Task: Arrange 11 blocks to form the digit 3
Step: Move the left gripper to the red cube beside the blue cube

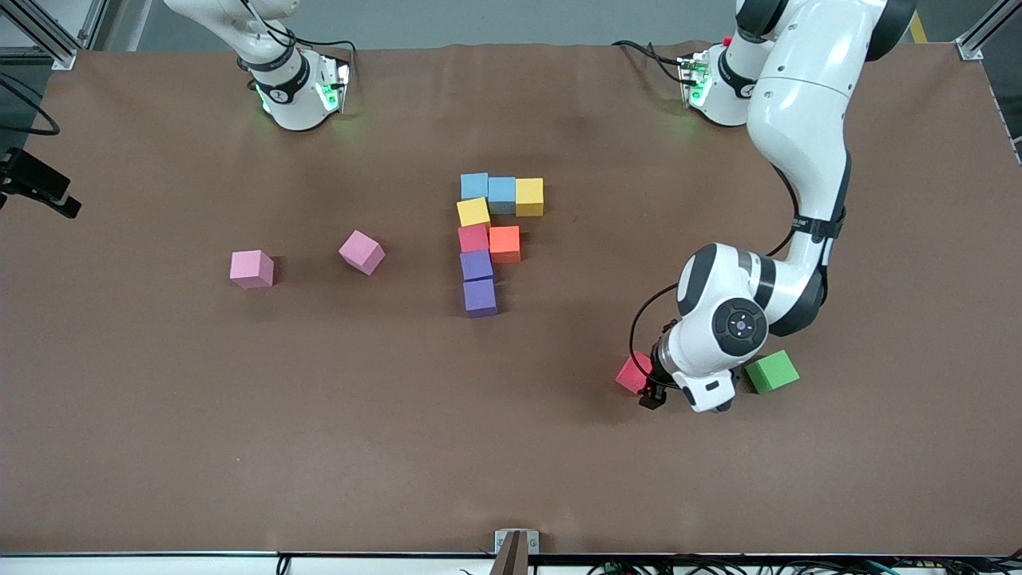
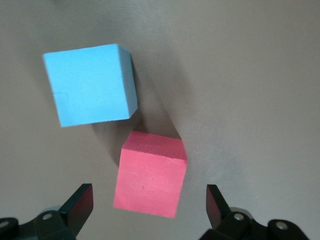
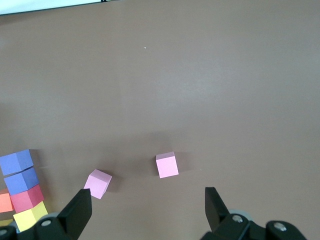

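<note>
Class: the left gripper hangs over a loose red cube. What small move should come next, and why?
Probably lower the open left gripper so its fingers straddle the red cube, then close. The cube sits between the jaws, and the light blue cube stands apart.

Your front cam looks down from high across the table. Left wrist cam sits close over the red cube; the right wrist cam seems higher, sharing the pink cubes.

Robotics lab: two white arms bolted to a brown-covered worktop, aluminium frame posts at its corners, cables along its edge, foam cubes as test objects.
</note>
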Motion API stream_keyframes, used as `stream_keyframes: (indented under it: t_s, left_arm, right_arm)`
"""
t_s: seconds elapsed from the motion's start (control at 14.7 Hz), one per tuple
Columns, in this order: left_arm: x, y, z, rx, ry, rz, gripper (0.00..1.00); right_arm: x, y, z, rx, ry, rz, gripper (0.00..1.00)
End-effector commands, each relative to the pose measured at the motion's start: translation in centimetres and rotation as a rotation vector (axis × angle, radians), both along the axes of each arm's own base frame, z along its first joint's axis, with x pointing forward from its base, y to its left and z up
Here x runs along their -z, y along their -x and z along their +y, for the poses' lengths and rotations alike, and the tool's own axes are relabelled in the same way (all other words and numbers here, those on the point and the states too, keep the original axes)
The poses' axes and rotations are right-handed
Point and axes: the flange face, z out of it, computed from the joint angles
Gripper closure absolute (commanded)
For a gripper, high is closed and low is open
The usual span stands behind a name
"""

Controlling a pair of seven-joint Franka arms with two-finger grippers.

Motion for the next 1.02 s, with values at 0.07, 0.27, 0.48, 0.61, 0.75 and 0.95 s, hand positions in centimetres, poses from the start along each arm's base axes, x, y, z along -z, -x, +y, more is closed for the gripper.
stream_keyframes:
  t_s: [0.07, 0.27, 0.48, 0.61, 0.75, 0.95]
  left_arm:
    - [1.3, -0.2, 0.3, 0.093, 0.011, 0.017, 0.01]
    - [1.9, -0.2, 0.1, 0.093, 0.011, 0.015, 0.01]
    - [3.1, -0.1, 0.2, 0.089, 0.007, 0.024, 0.01]
    - [3.3, -0.3, 0.1, 0.075, 0.025, 0.005, 0.01]
    - [3.9, -0.3, 0.1, 0.069, 0.027, 0.01, 0.02]
    - [4.3, -0.3, -0.1, 0.065, 0.034, -0.003, 0.29]
  right_arm:
    - [-0.4, 0.5, 0.0, -0.003, 0.003, -0.01, 0.0]
    - [-0.4, 0.5, 0.0, -0.003, 0.003, -0.01, 0.0]
    - [-0.5, 0.5, -0.1, -0.002, 0.003, -0.012, 0.0]
    - [-0.5, 0.5, -0.1, -0.002, 0.003, -0.012, 0.0]
    - [-0.5, 0.5, 0.0, -0.003, 0.003, -0.012, 0.0]
    - [-0.7, 0.5, 0.0, -0.003, 0.003, -0.016, 0.0]
